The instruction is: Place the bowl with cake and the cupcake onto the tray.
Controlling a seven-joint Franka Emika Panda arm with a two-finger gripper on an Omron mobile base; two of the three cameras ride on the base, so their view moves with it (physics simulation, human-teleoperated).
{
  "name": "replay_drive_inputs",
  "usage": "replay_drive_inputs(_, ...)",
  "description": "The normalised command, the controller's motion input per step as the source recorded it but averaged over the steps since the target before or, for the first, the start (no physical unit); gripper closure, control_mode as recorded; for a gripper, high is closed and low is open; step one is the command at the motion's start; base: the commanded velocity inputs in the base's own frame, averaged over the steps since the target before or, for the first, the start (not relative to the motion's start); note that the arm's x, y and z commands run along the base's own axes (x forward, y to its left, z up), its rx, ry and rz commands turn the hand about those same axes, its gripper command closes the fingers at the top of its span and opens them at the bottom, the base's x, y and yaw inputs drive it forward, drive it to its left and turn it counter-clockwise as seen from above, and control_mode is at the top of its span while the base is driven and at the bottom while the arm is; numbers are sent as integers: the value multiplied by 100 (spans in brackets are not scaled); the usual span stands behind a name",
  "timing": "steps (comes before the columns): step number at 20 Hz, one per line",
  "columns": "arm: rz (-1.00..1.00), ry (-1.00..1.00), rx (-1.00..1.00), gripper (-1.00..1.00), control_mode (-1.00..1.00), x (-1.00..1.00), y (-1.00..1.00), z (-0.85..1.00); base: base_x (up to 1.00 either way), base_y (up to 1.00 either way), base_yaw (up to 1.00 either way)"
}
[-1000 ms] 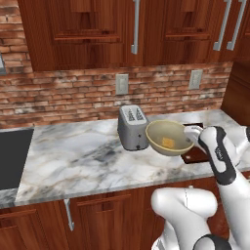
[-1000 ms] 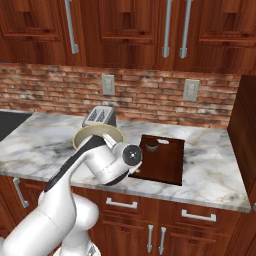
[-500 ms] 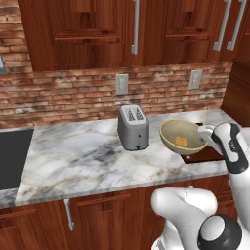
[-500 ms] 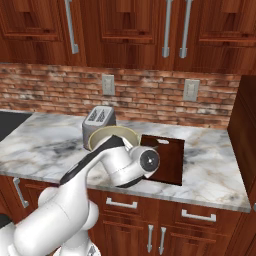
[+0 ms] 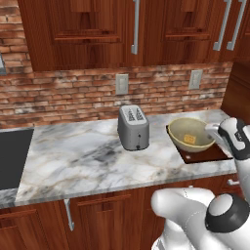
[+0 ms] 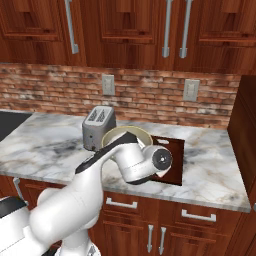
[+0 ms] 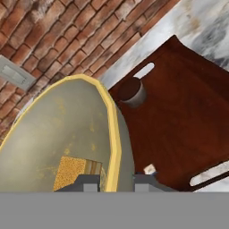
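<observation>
The olive-tan bowl (image 7: pixel 58 129) fills the left of the hand view with the orange-yellow cake (image 7: pixel 74 172) inside it. My gripper (image 7: pixel 114 183) is shut on the bowl's rim, one fingertip (image 7: pixel 87 182) inside and one outside. The dark reddish-brown tray (image 7: pixel 179 112) lies beneath and beside the bowl, and the dark brown cupcake (image 7: pixel 132 91) stands on it near a handle slot. From the left base view the bowl (image 5: pixel 190 134) hangs over the tray (image 5: pixel 202 155) with the gripper (image 5: pixel 216 132) at its right rim. I cannot tell whether the bowl touches the tray.
A silver toaster (image 5: pixel 133 127) stands on the marble counter (image 5: pixel 78 156) just left of the bowl. A black cooktop (image 5: pixel 12 156) is at the far left. The brick wall (image 5: pixel 97 93) with outlets rises behind, and a wood panel (image 6: pixel 245 130) closes the counter's right end.
My arm has carried the bowl with the cake to the right, from beside the toaster to over the tray. The toaster and the views have stayed put.
</observation>
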Motion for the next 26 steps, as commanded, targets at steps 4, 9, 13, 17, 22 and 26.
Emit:
replay_drive_inputs(4, -1, 0, -3, 100, -100, 26, -42, -7, 0, 0, 0)
replay_drive_inputs(9, 0, 0, -2, 100, -100, 11, -47, -6, 0, 0, 0)
replay_drive_inputs(13, 0, 0, -3, 100, -100, 0, -38, -13, 0, 0, 0)
replay_drive_inputs(17, 0, 0, -5, 100, -100, 0, -25, -24, 0, 0, 0)
replay_drive_inputs(22, 0, 0, -7, 100, -100, 4, -12, -28, 0, 0, 0)
replay_drive_inputs(26, 0, 0, -7, 100, -100, 12, -9, -27, 0, 0, 0)
